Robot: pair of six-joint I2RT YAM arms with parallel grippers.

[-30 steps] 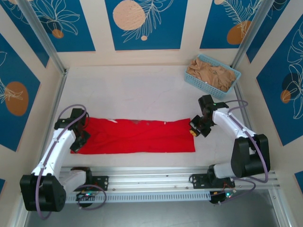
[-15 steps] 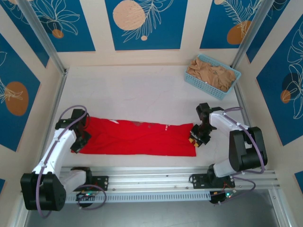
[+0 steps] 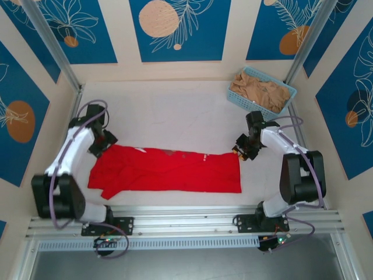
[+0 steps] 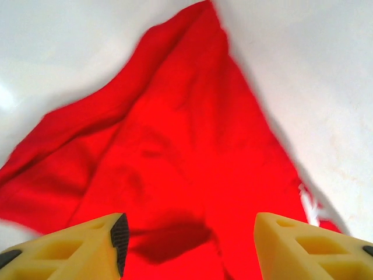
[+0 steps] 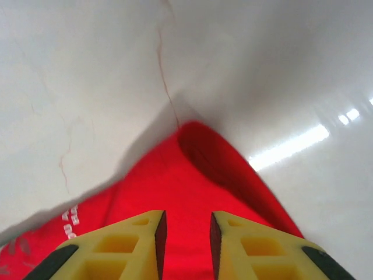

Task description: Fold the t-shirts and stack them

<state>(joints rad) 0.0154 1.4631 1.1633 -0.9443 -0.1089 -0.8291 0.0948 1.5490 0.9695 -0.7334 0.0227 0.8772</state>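
Jaws on the left gripper (image 3: 105,142) stand wide apart with nothing between them, and on the right gripper (image 3: 242,150) they are a narrow gap apart, also gripping nothing that I can see.

The white table (image 3: 175,108) carries the work across its near half. There the red t-shirt (image 3: 169,172) lies flat as a long band, its long axis running side to side from one arm to the other. Its left end looks rumpled, with a flap sticking out toward the near edge; its right end is squarer.

At the far right corner of the table sits the blue basket (image 3: 250,107), heaped with tan t-shirts (image 3: 259,90), well apart from the red one.

Each gripper hangs over a far corner of the band, left over left, right over right, so the cloth lies on the near side of both. From the left wrist, the red cloth (image 4: 175,146) spreads ahead of and beneath the open fingers (image 4: 119,233). From the right wrist, the shirt's corner (image 5: 204,151) shows just past the fingertips (image 5: 160,224).

The right arm is clearly nearer. A fold along the length would probably need each arm to take its own end.
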